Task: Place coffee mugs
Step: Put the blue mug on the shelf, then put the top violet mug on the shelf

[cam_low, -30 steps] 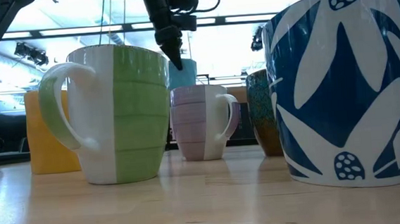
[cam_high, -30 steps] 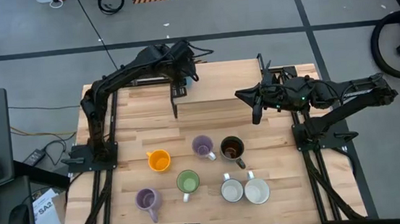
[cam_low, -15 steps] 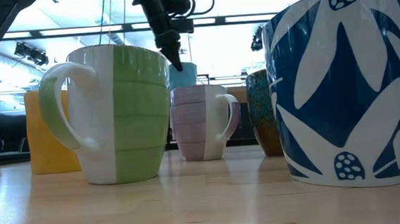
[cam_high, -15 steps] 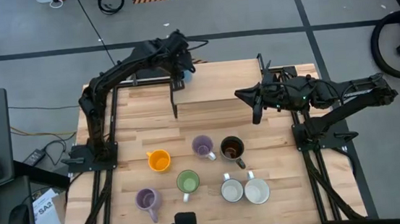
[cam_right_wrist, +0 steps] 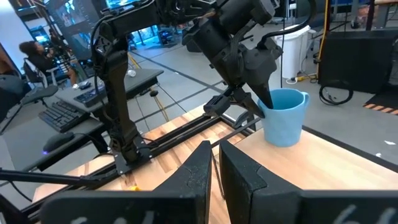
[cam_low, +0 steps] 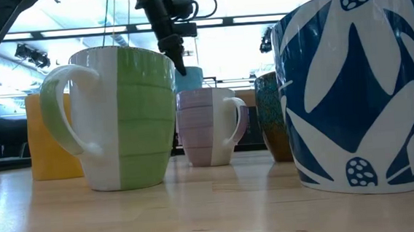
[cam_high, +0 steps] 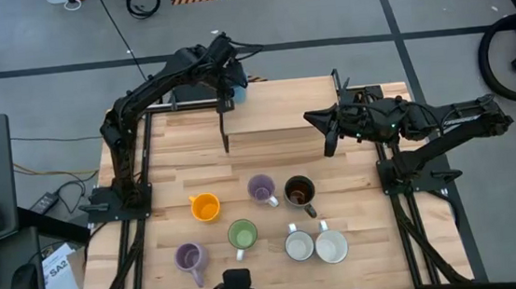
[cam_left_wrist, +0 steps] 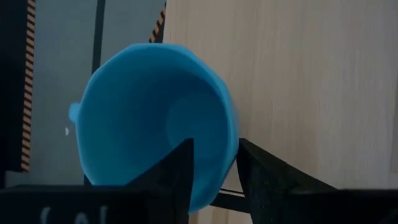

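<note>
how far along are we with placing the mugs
Seven mugs stand grouped at the near end of the table, among them the orange mug and green mug. In hand: nothing; the left tool is part open around the blue mug's rim at the far edge. Which placements remain is unclear. The right tool waits shut, mid-table.

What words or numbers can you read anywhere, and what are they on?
"SA2": on the white box lying on the floor left of the table.
Pale marks on the left gripper, seen in its wrist view: too blurred to read.
The blue mug and the blue-and-white mug: no words, only pattern.
</note>
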